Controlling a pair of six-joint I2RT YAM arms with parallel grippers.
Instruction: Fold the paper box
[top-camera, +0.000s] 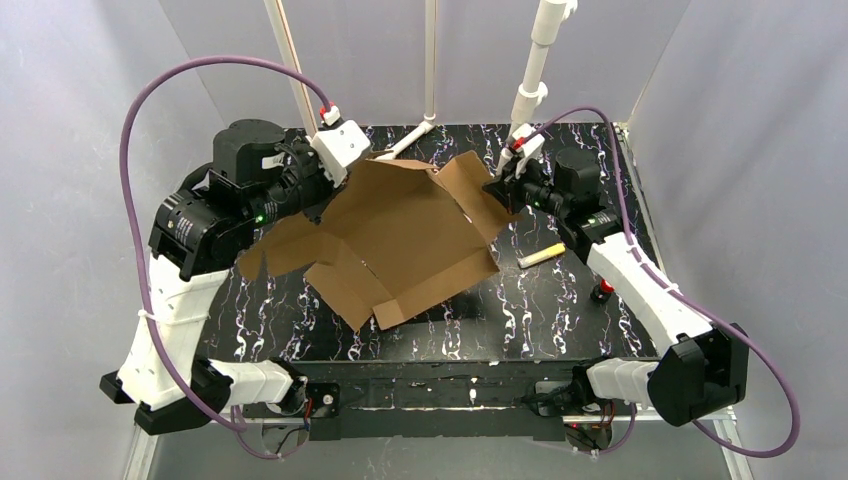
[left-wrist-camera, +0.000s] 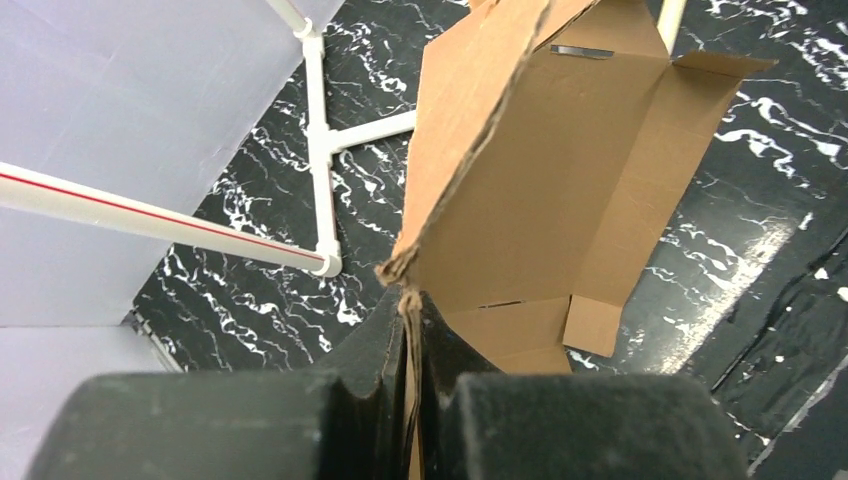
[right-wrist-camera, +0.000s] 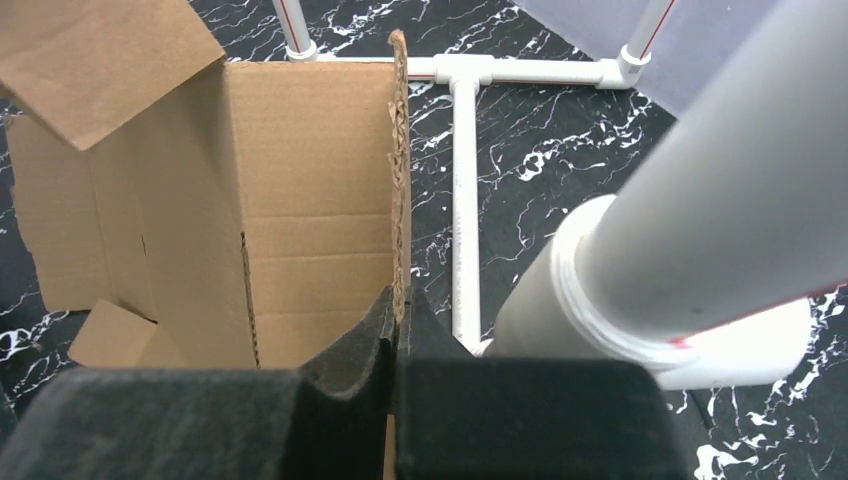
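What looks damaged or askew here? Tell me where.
The paper box is half open and skewed to the edges of the table. Its edge looks crushed and frayed just beyond the left gripper, which pinches it.

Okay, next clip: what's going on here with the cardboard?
Both arms are handling the paper box, a brown corrugated die-cut sheet that is only partly folded, its flaps hanging loose. The left gripper is clamped on one edge of a panel and the right gripper on the opposite edge. Between them the far side is held off the black marbled table, while the near flaps seem to rest on it.
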